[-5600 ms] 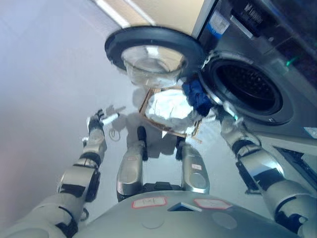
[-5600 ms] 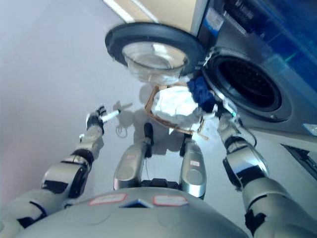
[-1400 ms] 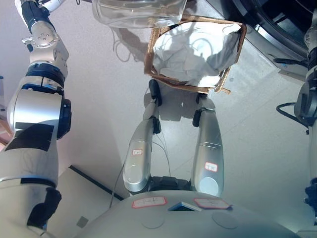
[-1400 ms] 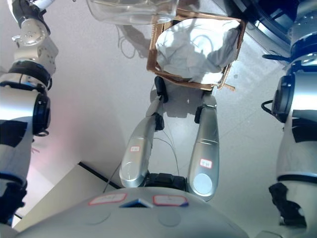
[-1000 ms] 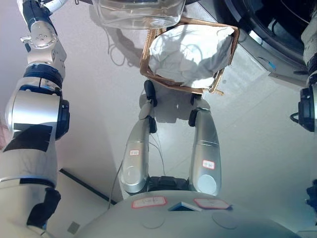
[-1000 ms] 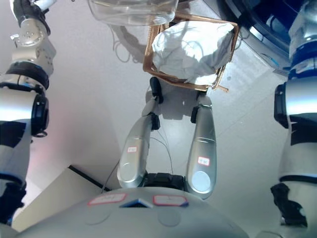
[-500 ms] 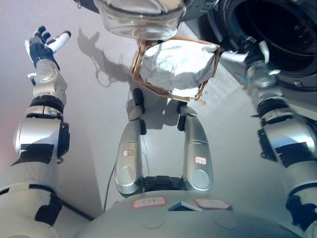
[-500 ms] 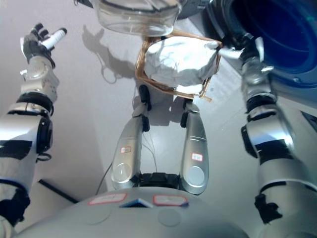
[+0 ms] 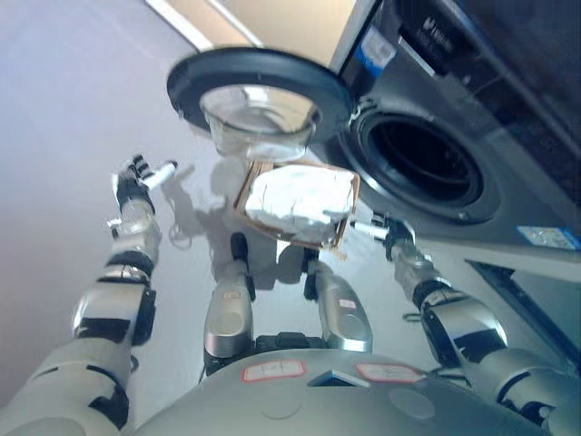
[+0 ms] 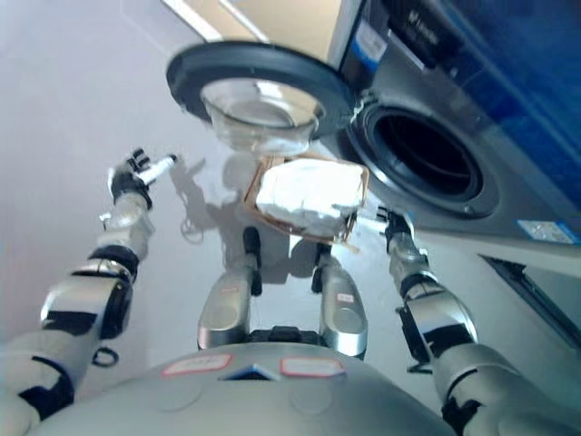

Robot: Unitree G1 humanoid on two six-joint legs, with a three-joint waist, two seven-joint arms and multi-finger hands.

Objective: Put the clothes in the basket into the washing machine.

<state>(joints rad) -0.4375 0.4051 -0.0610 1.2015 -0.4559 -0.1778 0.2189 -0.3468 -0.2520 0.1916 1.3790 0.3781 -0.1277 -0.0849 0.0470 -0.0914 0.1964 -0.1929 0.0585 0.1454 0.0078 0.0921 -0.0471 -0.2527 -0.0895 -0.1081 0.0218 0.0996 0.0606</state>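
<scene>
A brown wicker basket (image 9: 245, 194) stands on the floor in front of the washing machine, filled with white cloth (image 9: 295, 202). The machine's round door (image 9: 259, 91) hangs open to the left above the basket. The drum opening (image 9: 422, 163) is dark and I see no clothes in it. My right hand (image 9: 390, 238) is open beside the basket's right rim, with a straight white-tipped finger pointing at it; I cannot tell if it touches. My left hand (image 9: 136, 182) is open with spread fingers, held out over the floor far left of the basket, holding nothing.
The grey front of the washing machine (image 9: 508, 195) fills the right side. A pale wall strip (image 9: 272, 23) runs behind the door. Bare grey floor (image 9: 64, 136) lies to the left.
The whole view has tilted up, so the camera moved. The blue garment my right hand held at the drum mouth earlier is out of sight. My right hand now sits lower on the basket's right side.
</scene>
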